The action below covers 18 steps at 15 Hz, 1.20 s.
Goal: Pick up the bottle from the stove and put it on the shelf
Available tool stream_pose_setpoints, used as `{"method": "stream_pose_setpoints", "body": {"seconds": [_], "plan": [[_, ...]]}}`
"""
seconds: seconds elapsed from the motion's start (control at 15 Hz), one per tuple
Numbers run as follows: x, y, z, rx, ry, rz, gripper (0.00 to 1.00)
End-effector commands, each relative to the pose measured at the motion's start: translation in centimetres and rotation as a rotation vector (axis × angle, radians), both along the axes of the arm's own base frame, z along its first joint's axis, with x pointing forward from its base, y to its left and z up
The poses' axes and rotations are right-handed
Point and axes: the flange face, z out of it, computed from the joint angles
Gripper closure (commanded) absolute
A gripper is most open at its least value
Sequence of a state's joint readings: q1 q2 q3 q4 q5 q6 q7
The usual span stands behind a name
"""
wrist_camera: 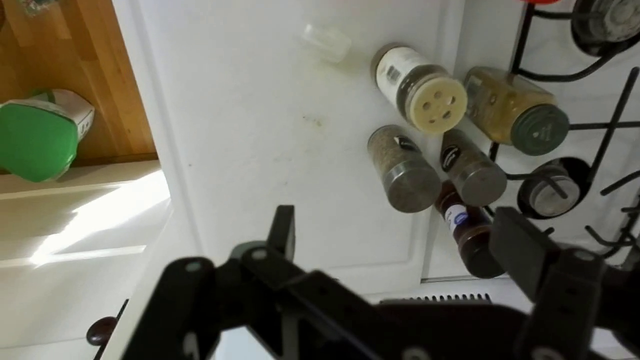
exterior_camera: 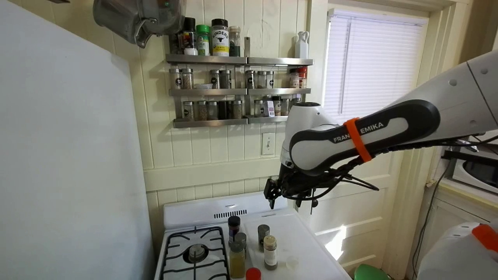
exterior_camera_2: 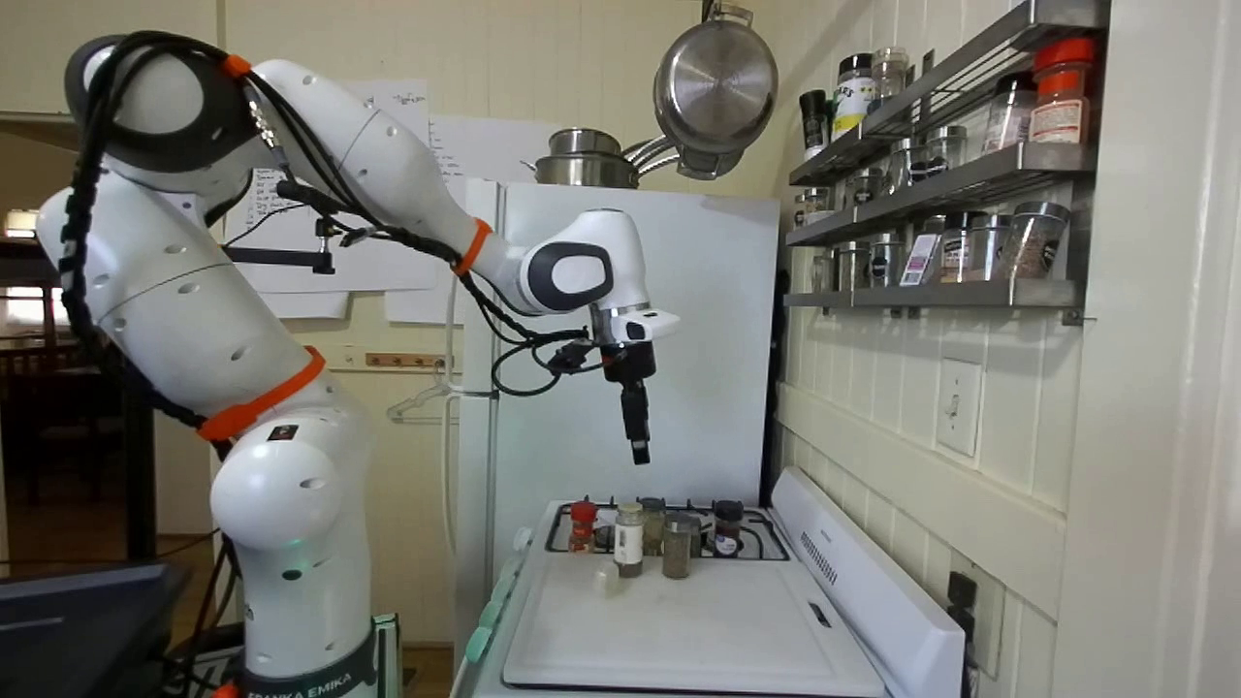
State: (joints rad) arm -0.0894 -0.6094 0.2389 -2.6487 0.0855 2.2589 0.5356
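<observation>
My arm (exterior_camera_2: 397, 174) comprises rounded white links (exterior_camera_2: 218, 276) fitted with small round grey caps (exterior_camera: 452, 82). A black side panel (exterior_camera: 424, 115) with a pale inset (exterior_camera: 317, 152) bears white letters (exterior_camera: 372, 128), "FRAN" and "EMIKA", divided by an orange strap (exterior_camera: 357, 140). Black cables (exterior_camera_2: 78, 218) run bundled along the outside. A dark base band (exterior_camera_2: 361, 661) is marked "FRANKA EMIKA". My gripper (wrist_camera: 397, 222) is black; its fingers (wrist_camera: 522, 247) are flat-faced blocks, with round grey fastener heads (wrist_camera: 259, 254) on the linkage (wrist_camera: 310, 295).

In an exterior view, white arm (exterior_camera: 420, 112) extends from right edge; gripper (exterior_camera: 285, 204) just right of centre, jaws spread, higher than the bottles (exterior_camera: 237, 262) standing on the stove (exterior_camera: 186, 214), bottom centre. Steel shelf (exterior_camera: 210, 92) with jars (exterior_camera: 188, 111) upper centre. Pot (exterior_camera: 118, 19) upper left, white blinds (exterior_camera: 375, 62) upper right.
</observation>
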Motion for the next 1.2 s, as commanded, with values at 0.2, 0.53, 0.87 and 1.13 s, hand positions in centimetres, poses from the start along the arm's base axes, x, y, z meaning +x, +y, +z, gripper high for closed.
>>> {"method": "stream_pose_setpoints", "body": {"seconds": [0.2, 0.53, 0.87, 1.13], "plan": [[3.1, -1.4, -3.1, -0.008, 0.007, 0.018, 0.0], [4.9, -1.4, -5.2, 0.016, 0.024, 0.06, 0.0], [6.2, -0.7, -7.0, 0.03, 0.048, 0.101, 0.0], [7.0, 0.1, -8.2, 0.031, 0.059, 0.122, 0.0]]}}
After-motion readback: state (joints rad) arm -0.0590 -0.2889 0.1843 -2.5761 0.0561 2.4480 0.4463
